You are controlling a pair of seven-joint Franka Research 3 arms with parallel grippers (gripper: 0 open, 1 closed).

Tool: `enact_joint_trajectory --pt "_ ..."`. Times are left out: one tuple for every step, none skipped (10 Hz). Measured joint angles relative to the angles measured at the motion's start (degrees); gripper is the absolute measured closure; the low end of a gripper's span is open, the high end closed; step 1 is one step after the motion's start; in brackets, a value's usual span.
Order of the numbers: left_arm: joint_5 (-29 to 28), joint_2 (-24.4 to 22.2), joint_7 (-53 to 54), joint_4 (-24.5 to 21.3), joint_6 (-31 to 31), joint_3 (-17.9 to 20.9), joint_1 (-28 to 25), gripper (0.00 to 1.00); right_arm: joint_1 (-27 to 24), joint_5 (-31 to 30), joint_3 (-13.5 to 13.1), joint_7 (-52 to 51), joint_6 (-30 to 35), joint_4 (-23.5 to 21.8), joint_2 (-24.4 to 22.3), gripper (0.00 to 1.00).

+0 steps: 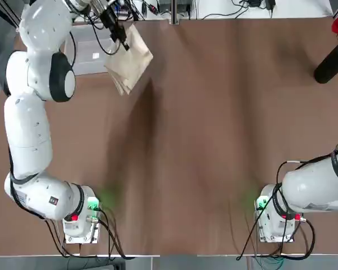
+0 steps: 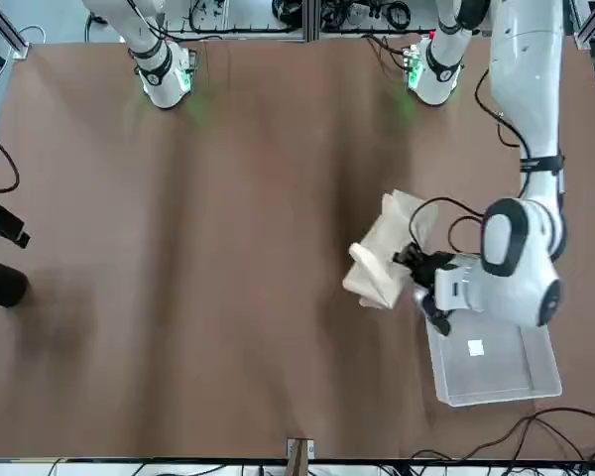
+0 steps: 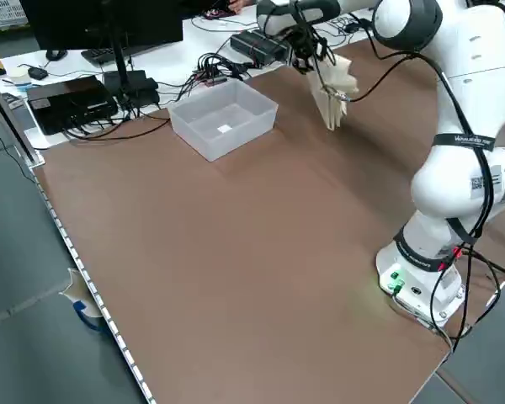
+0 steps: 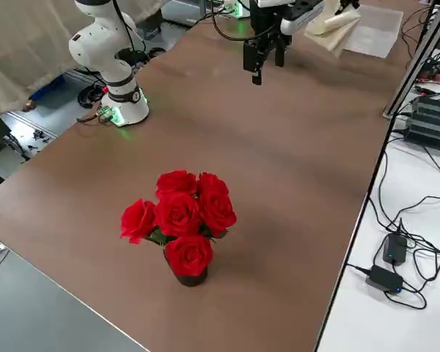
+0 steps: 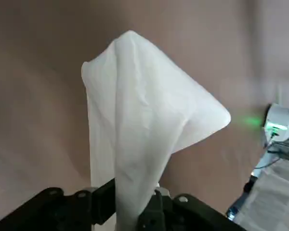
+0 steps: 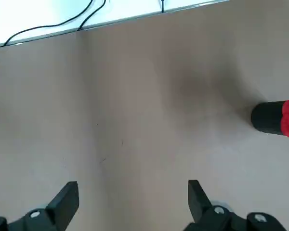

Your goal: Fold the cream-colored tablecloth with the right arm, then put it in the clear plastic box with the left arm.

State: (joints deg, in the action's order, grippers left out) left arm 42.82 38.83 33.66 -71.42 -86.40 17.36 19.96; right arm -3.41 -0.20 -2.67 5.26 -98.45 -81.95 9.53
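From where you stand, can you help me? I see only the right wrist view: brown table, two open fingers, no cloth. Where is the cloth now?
Observer: The left hand is shut on the cloth and holds it up, off the table, at the far left.
Operator: Is it folded or hanging loose?
Observer: Folded; in the left side view it hangs from the hand as a narrow bundle.
Operator: And the box, is the cloth already above it?
Observer: Not yet. In the front view the box is empty, partly under the left wrist, and the cloth hangs just beside its rim, toward the table's middle.
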Motion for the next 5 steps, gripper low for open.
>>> enact_joint_trajectory --pt "0.0 -0.7 0.0 1.1 0.0 1.4 -1.0 0.84 0.0 0.0 0.0 0.0 0.0 0.0 0.0 0.0" --pt "0.0 -1.6 0.0 2.1 0.0 1.9 -2.8 0.84 0.0 0.0 0.0 0.0 0.0 0.0 0.0 0.0" --pt "0.0 -2.5 0.0 2.7 0.0 2.2 -4.5 0.84 0.0 0.0 0.0 0.0 0.0 0.0 0.0 0.0" --pt "0.0 -3.1 1.1 3.0 -0.1 3.1 -5.8 0.84 0.0 0.0 0.0 0.0 0.0 0.0 0.0 0.0" --pt "0.0 -3.3 4.7 3.1 -0.1 4.2 -7.0 0.84 0.0 0.0 0.0 0.0 0.0 0.0 0.0 0.0"
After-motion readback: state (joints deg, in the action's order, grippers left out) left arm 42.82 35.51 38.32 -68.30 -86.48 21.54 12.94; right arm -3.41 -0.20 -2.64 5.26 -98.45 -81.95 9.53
